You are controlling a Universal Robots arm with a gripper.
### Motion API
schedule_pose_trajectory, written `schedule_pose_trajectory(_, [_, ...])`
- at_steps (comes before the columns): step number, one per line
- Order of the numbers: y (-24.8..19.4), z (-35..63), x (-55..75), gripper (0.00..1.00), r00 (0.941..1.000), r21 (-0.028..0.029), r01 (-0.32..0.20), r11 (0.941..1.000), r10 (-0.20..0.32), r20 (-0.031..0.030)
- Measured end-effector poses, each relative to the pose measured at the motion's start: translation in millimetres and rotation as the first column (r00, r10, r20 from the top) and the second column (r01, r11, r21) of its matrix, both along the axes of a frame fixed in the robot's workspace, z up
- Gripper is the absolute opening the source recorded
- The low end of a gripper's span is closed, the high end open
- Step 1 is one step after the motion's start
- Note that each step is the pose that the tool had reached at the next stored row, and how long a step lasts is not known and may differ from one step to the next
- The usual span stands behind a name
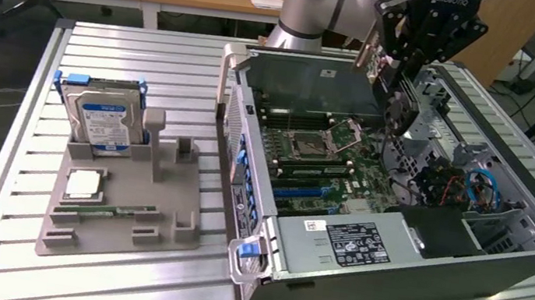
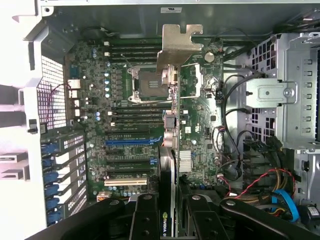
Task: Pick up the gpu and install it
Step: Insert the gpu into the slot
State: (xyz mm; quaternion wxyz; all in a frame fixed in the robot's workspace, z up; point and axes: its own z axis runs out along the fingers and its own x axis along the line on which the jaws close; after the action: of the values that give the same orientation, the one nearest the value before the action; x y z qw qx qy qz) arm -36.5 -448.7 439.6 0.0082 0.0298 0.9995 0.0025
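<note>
Gripper stood over the open case, which lay on its side on the slatted table.

In the wrist view the two black fingers sat one on each side of the gpu, partly open. We logged this as the gripper opening. The green logo strip on the card's edge showed between them.

The gpu hung edge-on over the motherboard. Its pale bracket was at the end away from the gripper and overlapped the empty socket in that view. The blue slot lay just beside the card's line. We could not tell whether the card's lower edge touched any slot.

In the exterior view the gpu was at the level of the case's far rim, with its bracket toward the exterior view's left.

On the exterior view's left, well apart from the case, the grey holder carried an upright hard drive, a chip and a memory stick.
</note>
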Motion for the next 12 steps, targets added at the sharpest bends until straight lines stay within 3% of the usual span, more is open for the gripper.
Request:
schedule_pose_trajectory(8, [0.0,0.0,0.7,0.26,1.0,0.0,-0.001,1.0,0.001,0.0])
schedule_pose_trajectory(12, [0.1,-0.1,0.7,0.26,0.9995,0.0001,-0.033,0.9995,0.033,0.0])
